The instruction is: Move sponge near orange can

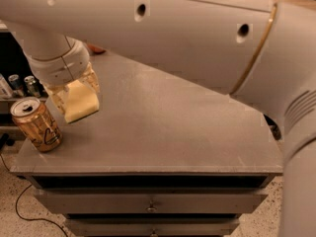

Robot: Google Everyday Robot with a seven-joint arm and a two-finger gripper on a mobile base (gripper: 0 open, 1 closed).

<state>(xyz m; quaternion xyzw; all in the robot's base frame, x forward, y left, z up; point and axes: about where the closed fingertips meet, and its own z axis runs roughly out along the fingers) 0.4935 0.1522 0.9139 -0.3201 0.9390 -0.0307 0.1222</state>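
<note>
Our arm (187,38) filled the upper part of the camera view, a wide pale sweep running from the right edge to the upper left. Below it lay the grey tabletop (187,127), with drawers (150,201) under its front edge. At the left end of the top, our gripper (75,92) pointed downward with its fingers (92,80) clamped on the sponge (83,105), one on each side. The sponge hung tilted low over the top; we could not tell whether its lower edge touched the surface. The orange can (37,125) stood upright at the front left corner, near the sponge, with a narrow gap between them. Small silver cans (27,83) sat beyond the left edge.
</note>
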